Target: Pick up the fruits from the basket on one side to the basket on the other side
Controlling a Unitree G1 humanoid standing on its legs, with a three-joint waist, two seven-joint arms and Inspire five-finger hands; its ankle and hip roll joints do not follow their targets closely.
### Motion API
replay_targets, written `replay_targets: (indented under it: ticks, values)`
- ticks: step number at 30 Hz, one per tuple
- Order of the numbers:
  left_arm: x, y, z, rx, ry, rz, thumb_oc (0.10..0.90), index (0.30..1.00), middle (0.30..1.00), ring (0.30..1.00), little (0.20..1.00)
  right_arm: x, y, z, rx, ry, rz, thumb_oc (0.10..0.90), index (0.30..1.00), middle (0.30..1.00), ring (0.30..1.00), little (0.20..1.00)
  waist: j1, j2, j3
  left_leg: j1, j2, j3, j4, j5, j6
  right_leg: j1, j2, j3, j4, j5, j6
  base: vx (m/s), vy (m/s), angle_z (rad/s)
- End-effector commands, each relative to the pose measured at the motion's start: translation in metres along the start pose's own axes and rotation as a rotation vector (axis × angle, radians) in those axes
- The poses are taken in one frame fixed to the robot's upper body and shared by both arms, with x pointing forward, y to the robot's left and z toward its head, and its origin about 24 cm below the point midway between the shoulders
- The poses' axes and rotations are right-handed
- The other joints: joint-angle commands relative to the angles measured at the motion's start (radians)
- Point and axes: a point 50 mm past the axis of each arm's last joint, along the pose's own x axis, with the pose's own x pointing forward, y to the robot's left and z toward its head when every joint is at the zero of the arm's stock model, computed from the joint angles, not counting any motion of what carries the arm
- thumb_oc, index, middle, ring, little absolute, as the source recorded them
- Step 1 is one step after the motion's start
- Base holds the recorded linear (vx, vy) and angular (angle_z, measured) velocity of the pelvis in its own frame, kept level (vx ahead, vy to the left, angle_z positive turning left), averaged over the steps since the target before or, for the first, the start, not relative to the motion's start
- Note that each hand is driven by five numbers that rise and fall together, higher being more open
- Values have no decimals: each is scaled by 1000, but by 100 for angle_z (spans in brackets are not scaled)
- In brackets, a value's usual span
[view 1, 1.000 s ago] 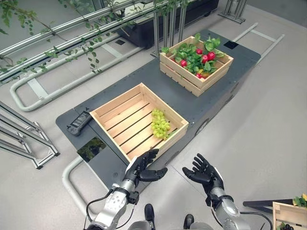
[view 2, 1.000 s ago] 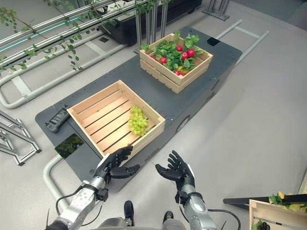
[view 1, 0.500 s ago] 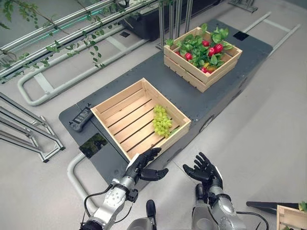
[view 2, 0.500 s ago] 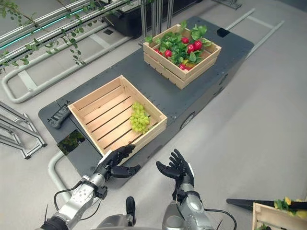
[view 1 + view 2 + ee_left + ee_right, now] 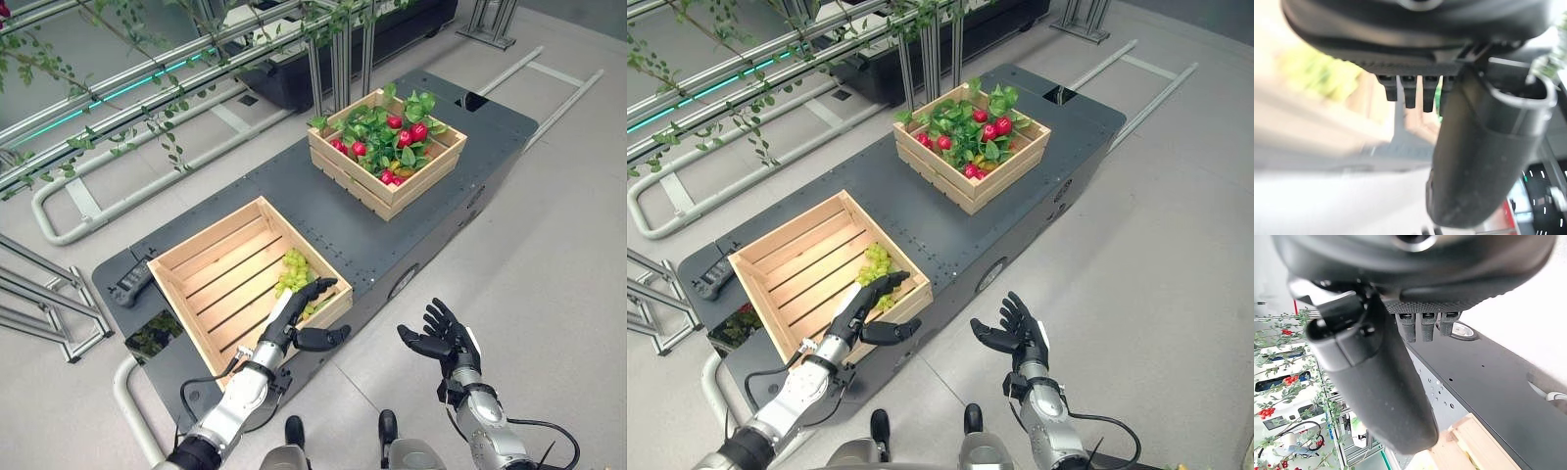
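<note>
Crates, wooden, two, both on the dark platform point(image 5: 372, 230). Near crate point(image 5: 196, 264): slatted floor, directly beneath and ahead of the left hand point(image 5: 294, 315), holding one bunch of green grapes point(image 5: 294, 269) in the corner closest to that hand. Far crate point(image 5: 392, 186): well beyond both hands, toward the platform's far end, packed with green leaves and red fruits point(image 5: 404, 135); about eight red pieces show, though the leaves hide part of the load, so the full count cannot be told. Left hand: one, fingers straight and spread, reaching over the near crate's front corner, fingertips well above the grapes, thumb held apart above the rim, nothing clasped. Right hand point(image 5: 446, 341): one, well to the side of the left hand, raised over the floor clear of the platform, palm turned inward, fingers splayed wide, holding nothing. Black handheld device point(image 5: 129, 282): one, lying on the platform just beyond the near crate's far-left corner, well apart from the left hand.
</note>
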Motion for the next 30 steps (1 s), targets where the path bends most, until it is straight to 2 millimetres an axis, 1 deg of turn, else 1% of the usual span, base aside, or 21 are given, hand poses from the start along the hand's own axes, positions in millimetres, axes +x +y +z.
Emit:
replay_targets:
  ticks: [1, 2, 6, 8, 9, 10, 11, 12, 13, 14, 16, 18, 19, 24, 26, 28, 30]
  values:
    - [18, 63, 38, 239, -235, 274, 800, 900, 900, 900, 900, 3, 21, 21, 9, -133, 95, 800, 900, 900, 900, 900, 7, -37, -43, 26, -22, 0, 28, -33, -8, -15, -73, -14, 82, 2, 1, 115, 83, 12]
    - [20, 74, 42, 332, -249, 310, 800, 900, 900, 900, 900, 1, 18, 18, 0, -119, 96, 800, 900, 900, 900, 900, 2, -34, -46, 30, -22, 1, 28, -36, -9, -13, -74, -13, 83, -2, 2, 106, 82, 3]
    - [24, 112, 53, 588, -251, 423, 800, 900, 900, 900, 900, -4, 7, 10, -35, -73, 103, 800, 900, 900, 900, 900, -17, -19, -52, 40, -28, 3, 26, -45, -12, -10, -79, -9, 88, -13, 8, 99, 105, 6]
    - [26, 118, 55, 654, -247, 432, 800, 900, 900, 900, 900, -5, 5, 9, -41, -63, 102, 800, 900, 900, 900, 900, -19, -15, -51, 39, -32, -2, 24, -47, -12, -11, -80, -5, 87, -13, 10, 65, 75, 5]
    - [29, 126, 55, 737, -223, 435, 800, 900, 900, 900, 900, -3, 3, 8, -49, -54, 104, 800, 900, 900, 900, 900, -21, -10, -47, 37, -35, -2, 17, -46, -12, -15, -82, -6, 85, -12, 12, 44, 71, 2]
    - [29, 127, 56, 747, -221, 437, 800, 900, 900, 900, 900, -2, 3, 9, -50, -54, 104, 800, 900, 900, 900, 900, -21, -9, -46, 37, -35, -2, 15, -45, -12, -16, -82, -6, 85, -12, 12, 29, 75, 1]
    - [31, 132, 56, 781, -210, 442, 800, 900, 900, 900, 900, -1, 2, 10, -56, -53, 105, 800, 900, 900, 900, 900, -23, -5, -42, 37, -38, -1, 8, -43, -12, -20, -82, -4, 83, -11, 13, 7, 72, 0]
    - [33, 140, 58, 839, -192, 453, 800, 900, 900, 900, 900, 0, 1, 11, -65, -54, 109, 800, 900, 900, 900, 900, -27, -1, -34, 32, -42, -2, 3, -43, -11, -28, -82, 1, 83, -12, 14, 0, 72, -1]
    - [34, 142, 58, 850, -187, 455, 800, 900, 900, 900, 900, 0, 1, 12, -67, -55, 110, 800, 900, 900, 900, 900, -27, -1, -32, 31, -43, -2, 2, -43, -10, -30, -82, 2, 83, -12, 15, -36, 76, -2]
    - [35, 148, 59, 896, -177, 471, 800, 900, 900, 900, 900, 2, 0, 15, -76, -62, 114, 800, 900, 900, 900, 900, -32, 2, -22, 24, -45, -1, 1, -42, -11, -40, -83, 5, 83, -10, 16, -57, 61, -4]
    - [39, 160, 58, 1016, -147, 488, 800, 900, 900, 900, 900, 6, -3, 21, -94, -68, 120, 800, 900, 900, 900, 900, -43, 7, -1, 9, -48, 3, 1, -40, -12, -59, -83, 13, 84, -8, 17, -61, 86, -4]
    - [41, 163, 59, 1064, -135, 489, 800, 900, 900, 900, 900, 7, -4, 24, -101, -73, 124, 800, 900, 900, 900, 900, -47, 8, 9, 1, -50, 4, 4, -40, -11, -68, -82, 17, 86, -8, 17, -45, 62, -1]
    - [43, 166, 59, 1115, -120, 477, 800, 900, 900, 900, 900, 9, -5, 27, -108, -77, 129, 800, 900, 900, 900, 900, -52, 10, 21, -8, -51, 6, 6, -40, -12, -79, -81, 21, 87, -8, 16, -71, 70, -4]
    - [59, 167, 62, 1345, -95, 395, 800, 900, 900, 900, 900, 21, -2, 43, -142, -107, 162, 800, 900, 900, 900, 900, -68, 18, 80, -61, -55, 11, 35, -37, -15, -134, -77, 32, 116, -12, 9, -100, 71, -7]
    - [67, 168, 67, 1447, -123, 376, 800, 900, 900, 900, 900, 28, 0, 53, -159, -129, 176, 800, 900, 900, 900, 900, -78, 21, 115, -96, -55, 17, 64, -37, -19, -168, -74, 36, 146, -23, 2, -92, 81, -8]
    - [71, 169, 70, 1497, -137, 380, 800, 900, 900, 900, 900, 31, 0, 58, -166, -140, 178, 800, 900, 900, 900, 900, -82, 21, 139, -119, -57, 17, 83, -36, -22, -188, -70, 41, 162, -28, -2, -82, 49, -12]
    - [75, 174, 77, 1544, -155, 403, 800, 900, 900, 900, 900, 34, 2, 64, -170, -157, 182, 800, 900, 900, 900, 900, -87, 16, 167, -149, -58, 19, 105, -35, -23, -216, -66, 45, 179, -29, -7, -116, 20, -5]
